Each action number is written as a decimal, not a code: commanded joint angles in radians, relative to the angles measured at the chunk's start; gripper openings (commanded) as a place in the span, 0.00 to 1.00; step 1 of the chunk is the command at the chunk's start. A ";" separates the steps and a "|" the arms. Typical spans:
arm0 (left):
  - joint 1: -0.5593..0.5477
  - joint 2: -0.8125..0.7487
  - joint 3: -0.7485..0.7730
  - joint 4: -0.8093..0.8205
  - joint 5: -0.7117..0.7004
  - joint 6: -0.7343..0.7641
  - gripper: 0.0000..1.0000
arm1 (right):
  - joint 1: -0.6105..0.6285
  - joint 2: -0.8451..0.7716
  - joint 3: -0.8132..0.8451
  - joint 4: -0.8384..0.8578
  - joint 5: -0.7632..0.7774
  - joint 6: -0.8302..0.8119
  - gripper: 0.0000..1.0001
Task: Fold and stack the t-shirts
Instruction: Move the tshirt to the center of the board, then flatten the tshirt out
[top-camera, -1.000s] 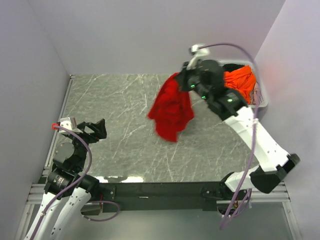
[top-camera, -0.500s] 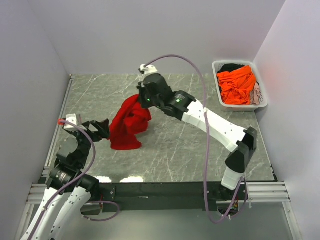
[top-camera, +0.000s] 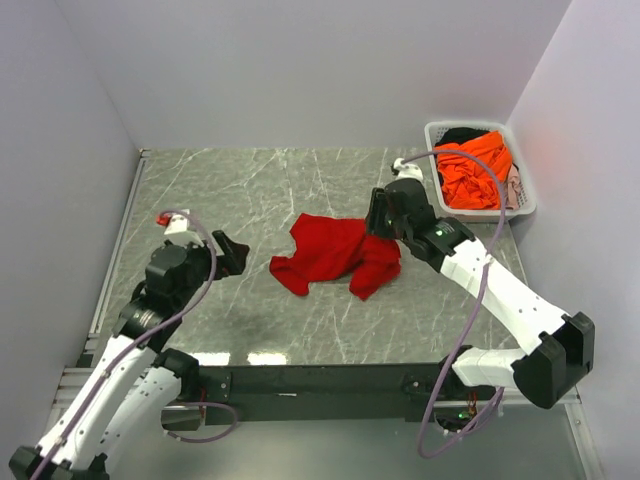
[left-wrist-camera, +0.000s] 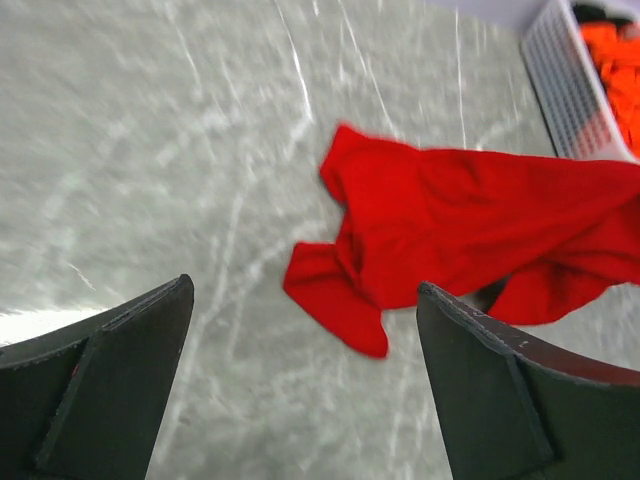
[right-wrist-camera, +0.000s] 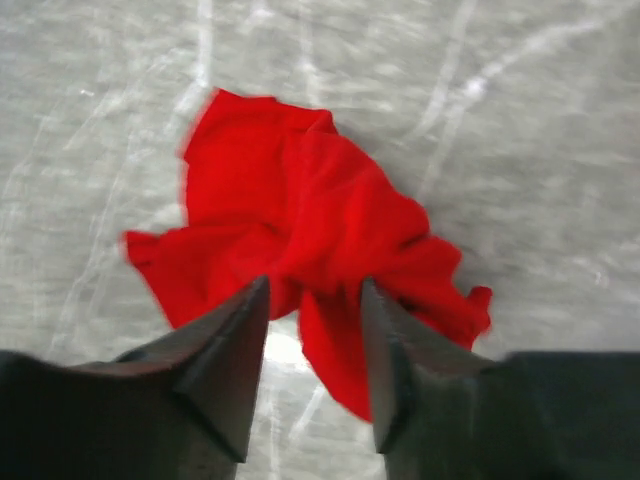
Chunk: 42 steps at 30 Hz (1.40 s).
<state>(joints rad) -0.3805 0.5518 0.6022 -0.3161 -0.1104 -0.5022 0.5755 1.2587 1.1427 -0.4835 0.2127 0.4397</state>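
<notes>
A bright red t-shirt (top-camera: 335, 252) lies crumpled on the marble table, near the middle. My right gripper (top-camera: 383, 222) hovers over its right end. In the right wrist view the jaws stand apart just above the cloth (right-wrist-camera: 290, 210), and the right gripper (right-wrist-camera: 315, 284) is open, with red folds showing beyond the gap. My left gripper (top-camera: 232, 255) is wide open, left of the shirt and apart from it. The left wrist view shows the shirt (left-wrist-camera: 450, 230) ahead of the left gripper (left-wrist-camera: 305, 285). An orange t-shirt (top-camera: 475, 170) and a dark one (top-camera: 462, 133) lie in the basket.
The white slotted basket (top-camera: 527, 205) stands at the back right corner, against the right wall, and shows in the left wrist view too (left-wrist-camera: 565, 90). Walls close the table on the left, back and right. The arm bases sit along the near edge.
The right arm swung the hanging red shirt left across the table, then back right, laid it down, and its jaws parted. The left arm sank and reached toward the shirt.
</notes>
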 joint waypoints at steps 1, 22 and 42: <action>-0.003 0.062 0.024 0.026 0.122 -0.103 0.99 | -0.008 -0.056 -0.053 -0.070 0.114 0.050 0.55; -0.080 0.784 0.159 0.233 0.157 -0.265 0.91 | 0.018 -0.059 -0.235 0.020 -0.142 -0.010 0.72; -0.152 1.036 0.269 0.236 -0.044 -0.404 0.76 | 0.034 0.090 -0.225 0.007 -0.144 -0.016 0.70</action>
<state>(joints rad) -0.5129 1.5593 0.8322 -0.1108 -0.1215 -0.8825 0.5999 1.3075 0.9001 -0.4725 0.0410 0.4381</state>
